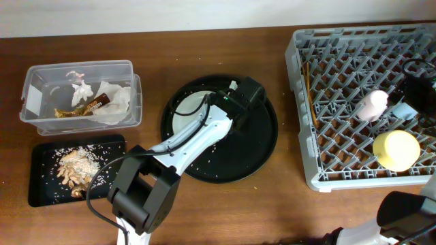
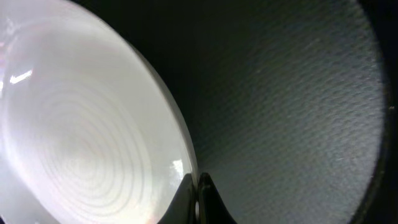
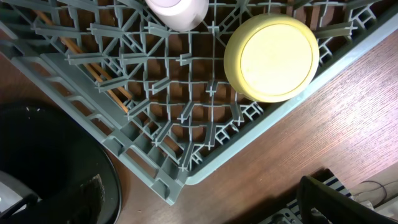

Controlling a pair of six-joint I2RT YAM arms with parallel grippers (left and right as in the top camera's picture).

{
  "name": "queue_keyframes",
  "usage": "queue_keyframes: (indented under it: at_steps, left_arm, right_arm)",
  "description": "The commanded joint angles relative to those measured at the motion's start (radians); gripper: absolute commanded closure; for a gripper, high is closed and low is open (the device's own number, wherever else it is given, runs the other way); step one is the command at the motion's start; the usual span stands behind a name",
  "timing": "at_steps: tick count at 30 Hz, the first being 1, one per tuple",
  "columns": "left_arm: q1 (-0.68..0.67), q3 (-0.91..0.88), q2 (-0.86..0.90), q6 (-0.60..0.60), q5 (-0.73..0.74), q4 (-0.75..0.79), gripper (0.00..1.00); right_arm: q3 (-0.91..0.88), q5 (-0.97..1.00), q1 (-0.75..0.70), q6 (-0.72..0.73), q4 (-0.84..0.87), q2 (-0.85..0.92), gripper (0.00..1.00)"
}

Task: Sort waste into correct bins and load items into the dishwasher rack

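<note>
My left gripper (image 1: 240,95) is over the large round black tray (image 1: 252,153) and is shut on the rim of the pale grey plate (image 1: 187,114). In the left wrist view the fingers (image 2: 198,190) pinch the plate's edge (image 2: 81,124). The dishwasher rack (image 1: 306,146) at the right holds the pink cup (image 1: 372,105), the yellow-green bowl (image 1: 396,150), the light blue cup (image 1: 402,109) and the chopsticks (image 1: 308,87). The bowl (image 3: 272,57) lies upside down. My right gripper (image 3: 329,200) is above the rack, with only one dark finger showing.
The clear tub (image 1: 30,88) at the far left holds white tissue (image 1: 112,101) and the gold-brown wrapper (image 1: 83,109). The shallow black tray (image 1: 41,194) in front of it holds food scraps and rice (image 1: 78,170). Rice grains dot the round tray.
</note>
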Motion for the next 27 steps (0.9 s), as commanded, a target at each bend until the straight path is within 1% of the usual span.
queue_keyframes:
  at_steps: [1, 2, 3, 4, 5, 6, 9, 11, 13, 14, 15, 16, 17, 18, 20, 23, 27]
  left_arm:
    - [0.004, 0.008, 0.006, -0.031, -0.053, -0.023, 0.93]
    - [0.002, 0.01, 0.003, -0.031, -0.043, -0.039, 0.87]
    - [0.002, 0.032, -0.007, -0.031, -0.001, -0.076, 0.79]
    - [0.002, 0.06, -0.017, -0.031, 0.027, -0.108, 0.75]
    - [0.002, 0.095, -0.037, -0.031, 0.046, -0.143, 0.35]
    - [0.002, 0.129, -0.065, -0.031, 0.053, -0.174, 0.01]
    - [0.017, 0.203, -0.159, -0.031, 0.05, -0.226, 0.0]
    - [0.092, 0.224, -0.27, -0.036, 0.049, -0.241, 0.01]
    - [0.233, 0.224, -0.357, -0.056, 0.041, -0.269, 0.0]
    - [0.312, 0.224, -0.383, -0.057, 0.008, -0.288, 0.01]
    - [0.435, 0.224, -0.399, -0.057, -0.012, -0.327, 0.0]
    - [0.579, 0.224, -0.403, -0.065, -0.011, -0.397, 0.01]
    - [0.667, 0.223, -0.401, -0.065, -0.011, -0.449, 0.01]
    - [0.797, 0.223, -0.399, -0.065, -0.01, -0.529, 0.01]
    - [0.913, 0.223, -0.399, -0.065, -0.01, -0.581, 0.01]
    - [1.027, 0.223, -0.399, -0.064, -0.011, -0.656, 0.0]
    - [1.049, 0.223, -0.399, -0.064, -0.011, -0.684, 0.01]
  right_arm:
    - [0.004, 0.008, 0.0, 0.009, -0.005, -0.009, 0.02]
    - [0.004, 0.008, 0.0, 0.009, -0.005, -0.009, 0.02]
    - [0.004, 0.008, 0.0, 0.009, -0.005, -0.009, 0.02]
    - [0.004, 0.008, 0.0, 0.009, -0.005, -0.009, 0.02]
    - [0.004, 0.008, 0.0, 0.009, -0.005, -0.009, 0.02]
    - [0.004, 0.008, 0.0, 0.009, -0.005, -0.009, 0.02]
    - [0.004, 0.008, 0.0, 0.009, -0.005, -0.009, 0.02]
    - [0.004, 0.008, 0.0, 0.009, -0.005, -0.009, 0.02]
    - [0.004, 0.008, 0.0, 0.009, -0.005, -0.009, 0.02]
    - [0.004, 0.008, 0.0, 0.009, -0.005, -0.009, 0.02]
    - [0.004, 0.008, 0.0, 0.009, -0.005, -0.009, 0.02]
    - [0.004, 0.008, 0.001, 0.009, -0.005, -0.009, 0.02]
    - [0.004, 0.008, 0.0, 0.009, -0.005, -0.009, 0.02]
    - [0.004, 0.008, 0.0, 0.009, -0.005, -0.009, 0.02]
    - [0.004, 0.008, 0.0, 0.009, -0.005, -0.009, 0.02]
    - [0.004, 0.008, 0.0, 0.009, -0.005, -0.009, 0.02]
    - [0.004, 0.008, 0.0, 0.009, -0.005, -0.009, 0.02]
